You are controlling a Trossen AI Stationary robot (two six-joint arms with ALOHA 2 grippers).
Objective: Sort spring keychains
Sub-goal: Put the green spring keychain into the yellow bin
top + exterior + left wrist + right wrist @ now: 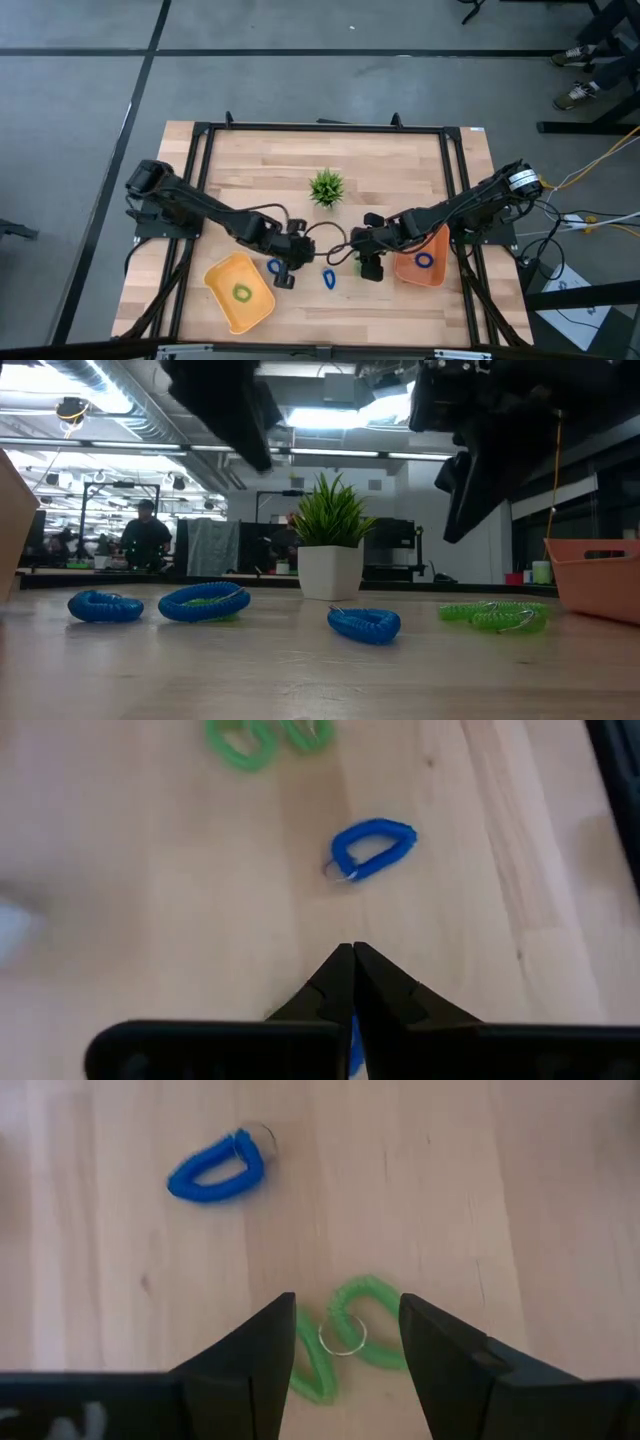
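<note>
Spring keychains lie flat on the wooden table. Two linked green ones [345, 1335] rest below my right gripper [345, 1325], which hangs open above them with a finger on either side, clear of the table in the low view. A blue one [328, 278] lies between the grippers, also visible in the left wrist view [372, 848]. Another blue one [274, 267] lies by my left gripper [352, 955], which is shut with nothing between its fingertips. One green keychain [242, 293] lies in the yellow tray [222, 275], and one blue keychain [425, 261] lies in the orange tray [408, 272].
A small potted plant [326, 187] stands at the table's middle, toward the far edge. The yellow tray sits near left and the orange tray near right. A black frame [320, 128] rims the table. People [146, 535] show in the room beyond.
</note>
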